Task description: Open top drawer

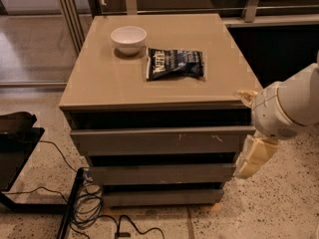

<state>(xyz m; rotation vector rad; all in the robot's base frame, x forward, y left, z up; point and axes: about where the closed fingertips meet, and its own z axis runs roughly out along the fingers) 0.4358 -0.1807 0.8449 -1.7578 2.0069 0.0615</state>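
The top drawer (149,141) is a wide grey-taupe handleless front with small white scratch marks right of centre, under the tan cabinet top (109,83). A dark gap runs above it. Its front stands about in line with the two drawer fronts below, and no interior shows. My gripper (252,152) is at the cabinet's right side, level with the right end of the top drawer front, with the white rounded wrist (286,108) just above and to the right of it. It holds nothing that I can see.
A white bowl (128,38) and a dark snack bag (174,63) lie on the cabinet top. Two shorter drawer fronts (159,174) sit below. Black cables (92,208) and a dark stand (15,148) are on the floor at left. Speckled floor lies to the right.
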